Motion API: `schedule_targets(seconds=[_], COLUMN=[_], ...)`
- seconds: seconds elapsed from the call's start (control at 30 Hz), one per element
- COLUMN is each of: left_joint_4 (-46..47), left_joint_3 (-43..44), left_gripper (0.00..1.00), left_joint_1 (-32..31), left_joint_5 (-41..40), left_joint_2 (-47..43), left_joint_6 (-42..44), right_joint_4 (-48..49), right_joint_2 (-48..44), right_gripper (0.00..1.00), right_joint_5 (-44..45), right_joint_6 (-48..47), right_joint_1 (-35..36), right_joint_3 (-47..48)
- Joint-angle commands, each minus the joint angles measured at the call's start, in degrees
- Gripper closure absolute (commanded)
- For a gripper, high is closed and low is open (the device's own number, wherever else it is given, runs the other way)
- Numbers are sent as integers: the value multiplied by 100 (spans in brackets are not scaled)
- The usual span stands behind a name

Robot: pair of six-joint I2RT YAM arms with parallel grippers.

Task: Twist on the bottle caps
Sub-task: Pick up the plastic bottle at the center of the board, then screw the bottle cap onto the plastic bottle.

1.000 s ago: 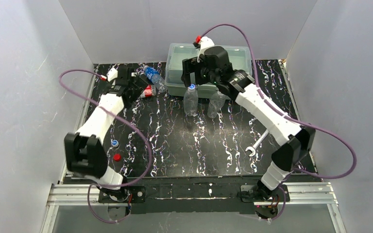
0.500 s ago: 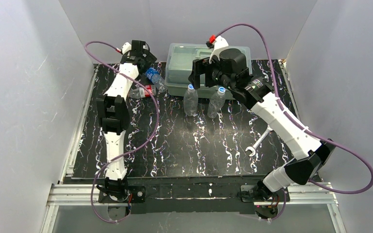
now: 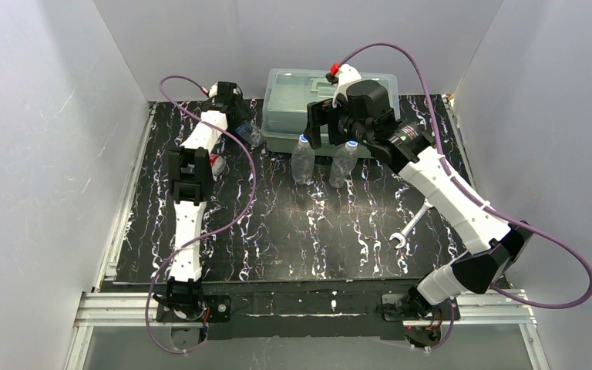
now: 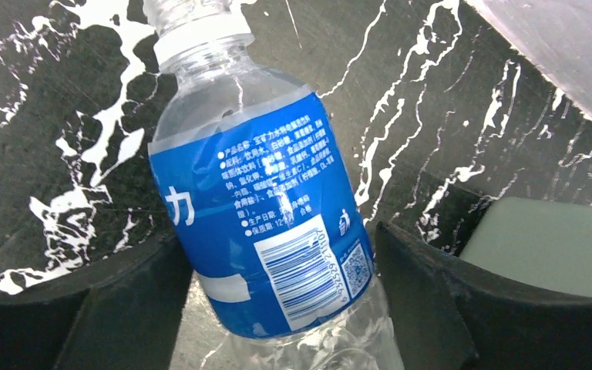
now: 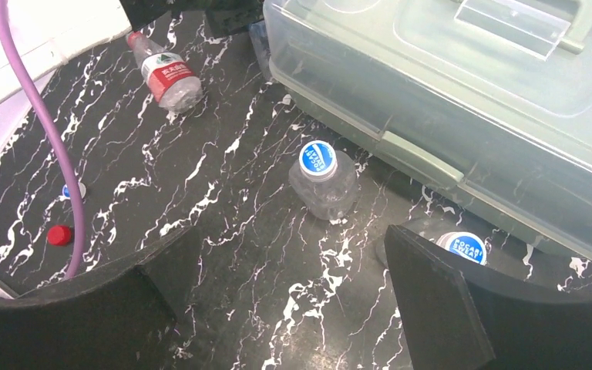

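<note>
The blue-label bottle (image 4: pixel 262 231) lies on its side, uncapped, near the far left (image 3: pixel 249 132). My left gripper (image 4: pixel 277 247) is open, with one finger close to each side of the bottle; it also shows in the top view (image 3: pixel 239 119). Two plain bottles (image 3: pixel 303 160) (image 3: pixel 344 163) stand upright with blue caps (image 5: pixel 317 158) (image 5: pixel 462 247) on them. My right gripper (image 5: pixel 277 270) is open and empty above them (image 3: pixel 325 129). The red-label bottle (image 5: pixel 168 75) lies on its side. A loose red cap (image 5: pixel 59 235) and a blue-and-white cap (image 5: pixel 73 190) lie on the mat.
A large translucent lidded box (image 3: pixel 285 104) stands at the back, just behind the upright bottles. A silver wrench (image 3: pixel 408 227) lies at the right. The left arm (image 3: pixel 189 177) stretches over the left side and hides the loose caps in the top view.
My left arm has stretched out to the far left corner and come over the blue-label bottle. My right gripper has moved slightly right, still above the upright bottles.
</note>
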Motion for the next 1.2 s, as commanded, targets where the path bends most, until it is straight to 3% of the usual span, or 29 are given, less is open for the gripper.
schedule_targets(seconds=[0.0,0.13,0.23,0.47,0.77,1.0,1.17], left_joint_4=[-126,-12,74,671,1021,341,-473], left_joint_3=[140,26,10,-837,-2653,-4578,-4934], left_gripper=[23,49,60,63,65,64,63], left_joint_1=[34,28,32,39,34,34,35], left_joint_5=[-5,285,251,-63,780,712,381], left_joint_2=[20,-31,-312,-1619,-4067,-6831,-8379], left_joint_6=[105,182,463,1362,2311,2547,2296], right_joint_4=[-76,-72,-68,-71,-198,414,1115], right_joint_2=[19,65,64,-14,-132,-264,90], right_gripper=[2,2,2,2,2,2,2], right_joint_5=[6,3,-32,-55,-383,-1415,-922], right_joint_6=[-98,-104,-79,-51,-38,445,580], right_joint_1=[-19,-19,-19,-19,-19,67,826], right_joint_3=[258,211,166,194,419,-521,-997])
